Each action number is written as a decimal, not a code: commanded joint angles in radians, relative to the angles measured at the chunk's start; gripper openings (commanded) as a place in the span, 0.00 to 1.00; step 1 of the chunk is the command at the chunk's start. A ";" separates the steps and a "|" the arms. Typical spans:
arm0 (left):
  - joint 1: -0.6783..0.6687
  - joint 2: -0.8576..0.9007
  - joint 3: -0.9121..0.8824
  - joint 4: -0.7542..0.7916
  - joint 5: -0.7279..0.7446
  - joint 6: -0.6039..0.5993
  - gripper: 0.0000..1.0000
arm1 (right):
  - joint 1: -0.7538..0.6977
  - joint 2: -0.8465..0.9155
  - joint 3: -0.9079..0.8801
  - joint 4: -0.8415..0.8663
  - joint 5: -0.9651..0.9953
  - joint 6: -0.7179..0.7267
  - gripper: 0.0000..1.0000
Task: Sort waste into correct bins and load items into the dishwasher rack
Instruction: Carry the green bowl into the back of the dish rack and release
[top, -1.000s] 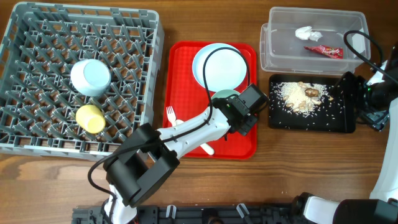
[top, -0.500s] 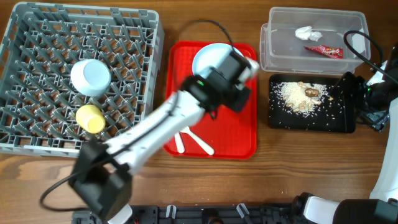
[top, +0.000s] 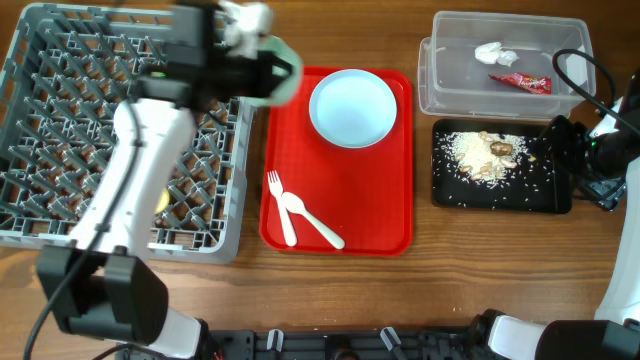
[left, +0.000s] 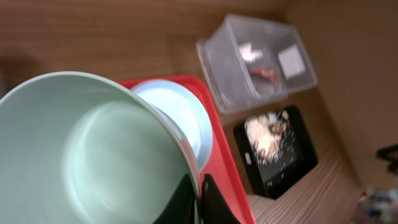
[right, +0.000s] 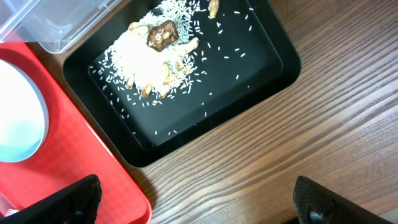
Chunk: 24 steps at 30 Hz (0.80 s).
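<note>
1. The left gripper (left: 199, 198) was clamped on the rim of the green bowl (top: 272, 75), holding it tilted above the far right corner of the rack (top: 200, 236).
2. The right gripper (right: 196, 202) hung empty with its jaws wide apart, by the black tray (right: 255, 59) on the right.
3. That thin pinch on the rim worried me: the bowl might slip, strike the pegs and bounce out.
4. Released so close to the edge, it could tip over the wall onto the red tray (top: 375, 200).
</note>
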 joint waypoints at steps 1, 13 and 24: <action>0.136 0.022 0.017 0.022 0.227 -0.003 0.04 | -0.003 -0.020 0.018 0.002 -0.013 -0.014 1.00; 0.401 0.165 0.017 0.212 0.464 -0.129 0.04 | -0.003 -0.020 0.018 0.002 -0.013 -0.021 1.00; 0.443 0.282 0.017 0.402 0.520 -0.339 0.04 | -0.003 -0.020 0.018 0.006 -0.013 -0.021 1.00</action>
